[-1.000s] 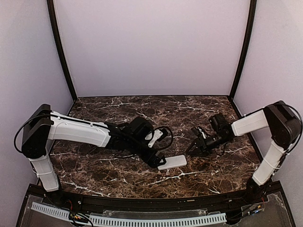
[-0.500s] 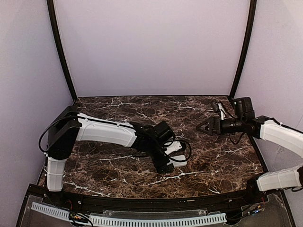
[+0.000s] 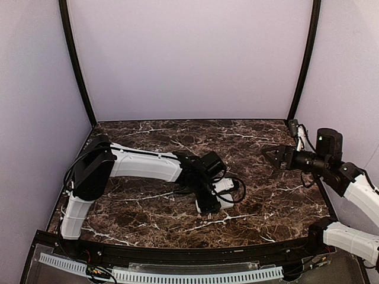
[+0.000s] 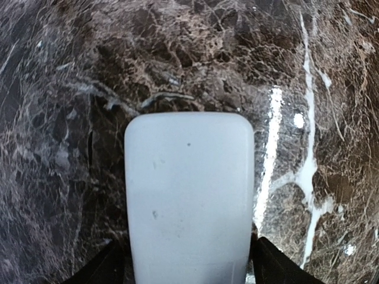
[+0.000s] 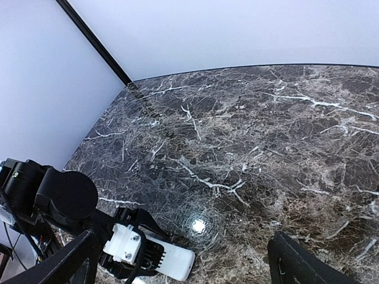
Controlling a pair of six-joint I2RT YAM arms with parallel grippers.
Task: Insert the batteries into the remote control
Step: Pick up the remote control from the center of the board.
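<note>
Remote control (image 4: 188, 195) lies flat on the desk (image 3: 266, 201), plain white back up, a little toward 5 o'clock from the desk's middle in the overhead view. No cover is off and no battery slot shows. The left tool (image 3: 208, 204) is right on top of it. In the left wrist view the remote's long axis runs from 12 to 6 o'clock, in line with the tool's own reach, its rounded far end at 12 and its near end passing between the dark fingers (image 4: 267, 267). These sit beside both long edges, so I judge the left tool set across the width of the remote control, though whether it presses, and how hard, cannot be read.

The right tool (image 3: 273, 157) hangs off the desk near the 3 o'clock edge, well apart from the remote, its jaws spread wide and holding nothing. From it the remote lies toward 8 o'clock in the overhead view, and at about 7 o'clock in its own wrist camera, with one white end poking out from under the left tool.

The batteries appear in none of the views, so where they lie cannot be said.

The left arm is clearly the nearer one. Any next move on the remote, such as turning it or baring the slot, would likely fall to that arm, with the right free to fetch.
</note>
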